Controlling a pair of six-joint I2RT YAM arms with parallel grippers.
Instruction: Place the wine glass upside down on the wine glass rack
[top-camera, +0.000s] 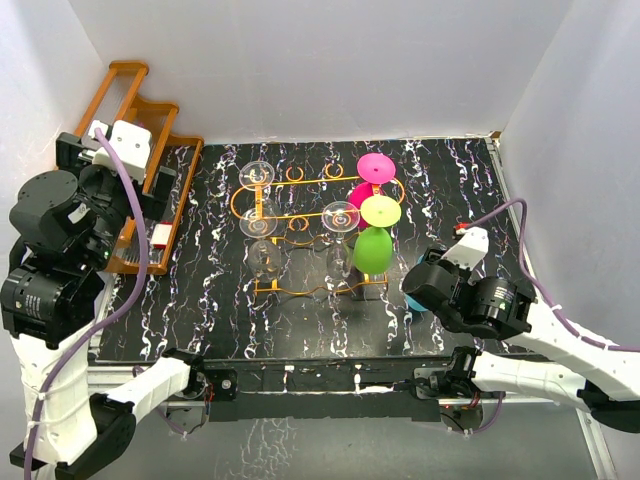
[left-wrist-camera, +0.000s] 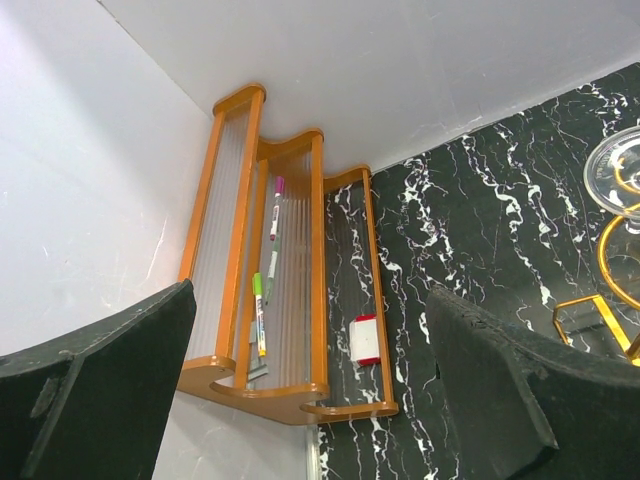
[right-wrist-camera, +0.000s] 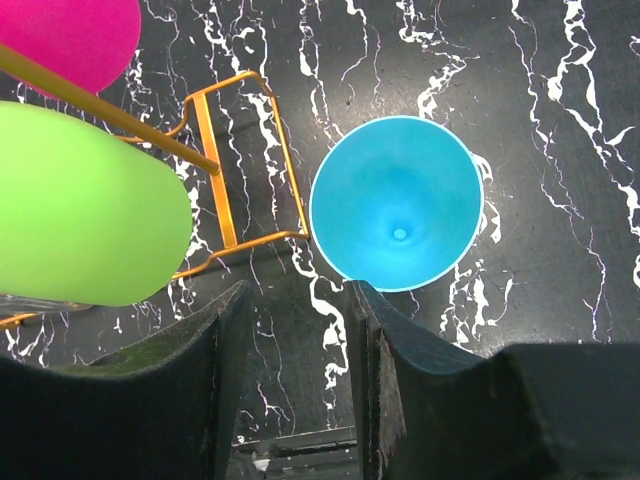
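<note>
1. Currently upright on the black marbled tabletop (right-wrist-camera: 560, 150): the wine glass (right-wrist-camera: 397, 205), opaque cyan, round mouth up, smooth inside, with a small dot at the bottom.
2. Just beside a wire foot of the orange-gold wine glass rack (right-wrist-camera: 212, 150).
3. Hanging upside down on that rack: a green glass (right-wrist-camera: 80, 200) and a pink glass (right-wrist-camera: 70, 40).
4. Right jaws: parted, gripping nothing, above the tabletop near the cyan rim.
5. Left jaws: spread wide, empty, facing the wooden shelf (left-wrist-camera: 318, 290).
</note>
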